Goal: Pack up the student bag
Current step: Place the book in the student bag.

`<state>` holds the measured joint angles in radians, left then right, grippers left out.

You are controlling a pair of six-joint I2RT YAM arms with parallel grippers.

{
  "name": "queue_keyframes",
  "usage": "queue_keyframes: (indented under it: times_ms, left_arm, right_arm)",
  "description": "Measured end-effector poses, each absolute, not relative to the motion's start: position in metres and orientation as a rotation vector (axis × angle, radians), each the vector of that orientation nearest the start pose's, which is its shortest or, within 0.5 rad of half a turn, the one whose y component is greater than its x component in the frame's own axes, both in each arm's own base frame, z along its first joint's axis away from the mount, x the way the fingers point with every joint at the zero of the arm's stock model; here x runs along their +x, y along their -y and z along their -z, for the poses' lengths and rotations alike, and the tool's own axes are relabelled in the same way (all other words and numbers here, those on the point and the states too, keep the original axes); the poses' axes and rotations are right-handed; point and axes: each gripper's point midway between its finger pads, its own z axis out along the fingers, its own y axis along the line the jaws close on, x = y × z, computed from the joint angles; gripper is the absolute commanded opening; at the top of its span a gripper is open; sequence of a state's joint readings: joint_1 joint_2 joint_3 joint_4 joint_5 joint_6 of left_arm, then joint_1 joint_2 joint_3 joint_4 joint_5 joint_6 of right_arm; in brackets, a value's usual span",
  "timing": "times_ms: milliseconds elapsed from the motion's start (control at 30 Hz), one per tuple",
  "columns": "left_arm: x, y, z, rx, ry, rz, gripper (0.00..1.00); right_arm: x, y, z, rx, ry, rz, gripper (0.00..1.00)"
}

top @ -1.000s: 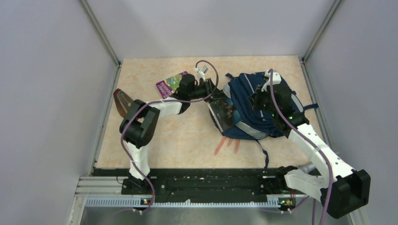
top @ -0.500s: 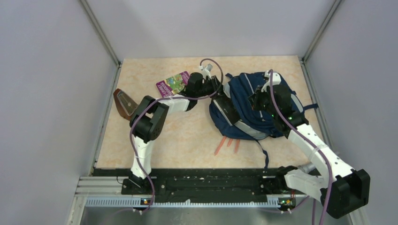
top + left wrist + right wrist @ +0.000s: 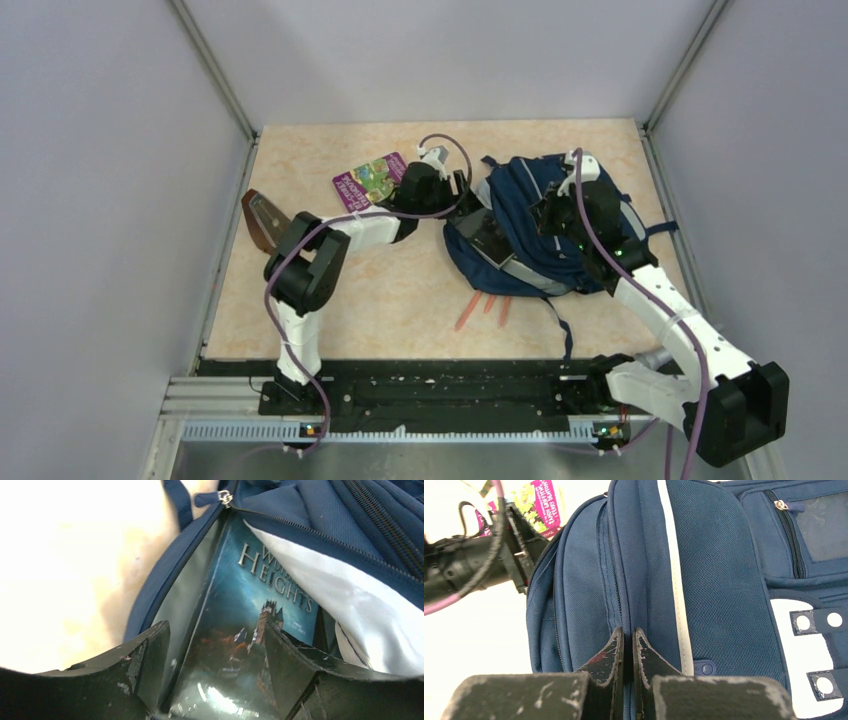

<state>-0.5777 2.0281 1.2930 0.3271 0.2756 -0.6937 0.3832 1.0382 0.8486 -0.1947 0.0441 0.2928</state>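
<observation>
student bag (image 3: 724, 580): navy mesh fabric | book (image 3: 250, 605): glossy flat cover

A purple picture booklet (image 3: 368, 180) lies upper centre-left on the beige tabletop (image 3: 400, 300), a flat brown object (image 3: 262, 220) at left, and orange-red sticks (image 3: 485, 308) at lower centre.

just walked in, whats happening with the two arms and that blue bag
Two robot arms are packing a large navy blue fabric backpack that lies on the table. The right gripper has its fingers shut on a fold of the bag's fabric. The left gripper is at the bag's open mouth, fingers spread apart around a dark blue book with Heights on its cover, which sits partly inside. A purple picture book lies outside the bag.
</observation>
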Motion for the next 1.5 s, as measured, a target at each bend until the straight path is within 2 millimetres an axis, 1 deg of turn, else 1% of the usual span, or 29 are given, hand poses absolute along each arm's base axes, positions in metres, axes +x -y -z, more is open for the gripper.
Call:
queue_keyframes:
  times_ms: [67,167,233,300,367,467,567,667,800,867,967,1100,1167,1300,1400,1500]
  left_arm:
    - [0.427,0.356,-0.111,0.071,-2.139,0.995,0.75]
    - [0.419,0.337,-0.122,0.063,-2.124,0.909,0.74]
    - [0.413,0.329,-0.129,0.060,-2.111,0.879,0.73]
    - [0.404,0.323,-0.133,0.061,-2.103,0.854,0.73]
    - [0.393,0.324,-0.136,0.069,-2.101,0.843,0.72]
    - [0.370,0.337,-0.139,0.106,-2.103,0.863,0.68]
    - [0.341,0.358,-0.140,0.129,-2.111,0.949,0.66]
    - [0.309,0.381,-0.134,0.139,-2.150,1.036,0.66]
    - [0.283,0.402,-0.129,0.142,-2.186,1.087,0.66]
    - [0.275,0.408,-0.125,0.134,-2.204,1.094,0.66]
    - [0.271,0.411,-0.113,0.115,-2.236,1.082,0.66]
    - [0.276,0.410,-0.099,0.088,-2.270,1.024,0.67]
    - [0.278,0.409,-0.099,0.081,-2.267,1.010,0.66]
    - [0.287,0.414,-0.103,0.094,-2.242,0.991,0.62]
    - [0.296,0.425,-0.100,0.125,-2.231,0.978,0.58]
    - [0.306,0.437,-0.099,0.159,-2.216,0.973,0.56]
  right_arm:
    - [0.327,-0.136,-0.223,-0.060,-1.975,-0.400,0.00]
    - [0.327,-0.136,-0.222,-0.059,-1.976,-0.399,0.00]
    - [0.327,-0.136,-0.222,-0.058,-1.976,-0.397,0.00]
    - [0.327,-0.136,-0.222,-0.058,-1.976,-0.397,0.00]
    - [0.327,-0.136,-0.222,-0.058,-1.976,-0.396,0.00]
    - [0.327,-0.136,-0.222,-0.058,-1.976,-0.396,0.00]
    - [0.327,-0.135,-0.222,-0.056,-1.975,-0.394,0.00]
    - [0.326,-0.135,-0.223,-0.055,-1.973,-0.392,0.00]
    - [0.326,-0.134,-0.223,-0.055,-1.976,-0.388,0.00]
    - [0.326,-0.133,-0.223,-0.055,-1.976,-0.387,0.00]
    - [0.325,-0.133,-0.224,-0.053,-1.973,-0.384,0.00]
    - [0.324,-0.132,-0.225,-0.052,-1.971,-0.382,0.00]
    - [0.324,-0.132,-0.225,-0.051,-1.972,-0.381,0.00]
    - [0.324,-0.131,-0.225,-0.051,-1.971,-0.381,0.00]
    - [0.324,-0.132,-0.225,-0.051,-1.970,-0.381,0.00]
    - [0.324,-0.131,-0.224,-0.051,-1.971,-0.380,0.00]
